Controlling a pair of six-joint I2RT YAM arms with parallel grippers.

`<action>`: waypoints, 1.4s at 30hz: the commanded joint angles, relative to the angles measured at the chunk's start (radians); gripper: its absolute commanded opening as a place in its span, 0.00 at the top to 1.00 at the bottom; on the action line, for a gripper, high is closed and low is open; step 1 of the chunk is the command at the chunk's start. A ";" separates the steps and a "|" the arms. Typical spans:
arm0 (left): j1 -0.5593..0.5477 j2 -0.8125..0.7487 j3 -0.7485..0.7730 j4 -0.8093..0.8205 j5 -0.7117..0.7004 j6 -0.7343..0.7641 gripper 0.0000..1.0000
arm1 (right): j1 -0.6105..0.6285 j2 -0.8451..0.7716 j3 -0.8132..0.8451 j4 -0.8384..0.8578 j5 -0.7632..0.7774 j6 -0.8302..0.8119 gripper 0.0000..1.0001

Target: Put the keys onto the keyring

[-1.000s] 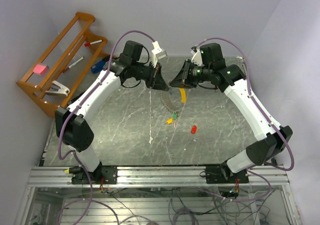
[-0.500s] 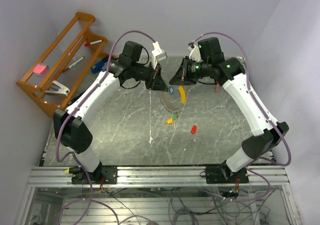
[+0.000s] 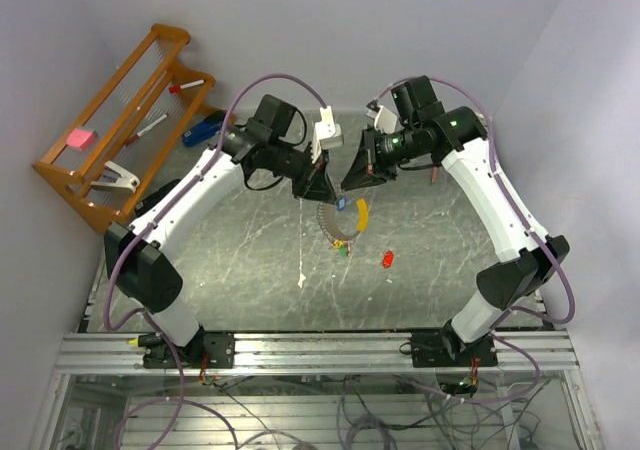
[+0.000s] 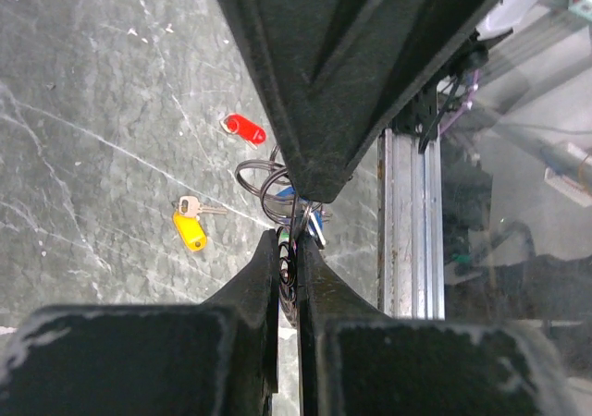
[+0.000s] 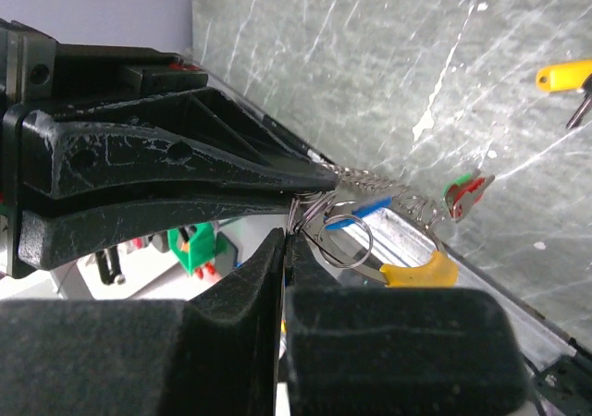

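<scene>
Between left hand [image 3: 322, 190] and right hand [image 3: 345, 185], keyring [image 3: 327, 218]

The tabletop [image 3: 240, 260] was grey-green, veined white. The keyring [image 3: 327, 217] looked silvery, the red key [image 3: 387, 259] and yellow key [image 4: 190, 231] bright.

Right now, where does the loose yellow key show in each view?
Top external: yellow key near centre, at the lower end of the keyring.
Left wrist: left of centre, lower left of the red key.
Right wrist: at the top right edge.
Shared landmark: the keyring, near the middle of every view.
</scene>
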 commanded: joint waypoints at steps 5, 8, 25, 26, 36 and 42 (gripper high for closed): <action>-0.041 -0.015 0.052 -0.181 -0.060 0.215 0.93 | -0.032 -0.063 -0.121 -0.037 -0.186 -0.024 1.00; -0.051 -0.012 0.065 -0.204 -0.062 0.249 0.93 | -0.034 -0.072 -0.165 -0.060 -0.202 -0.035 1.00; -0.136 0.007 0.117 -0.215 -0.133 0.224 0.93 | -0.040 -0.058 -0.196 -0.012 -0.242 -0.044 1.00; -0.138 0.010 0.124 -0.222 -0.135 0.221 0.93 | -0.040 -0.049 -0.175 -0.016 -0.235 -0.046 1.00; -0.142 0.055 0.119 -0.250 -0.132 0.198 0.93 | -0.037 -0.015 0.038 -0.174 -0.058 -0.111 1.00; -0.142 0.058 0.138 -0.259 -0.151 0.196 0.93 | -0.036 -0.037 0.035 -0.184 -0.021 -0.099 1.00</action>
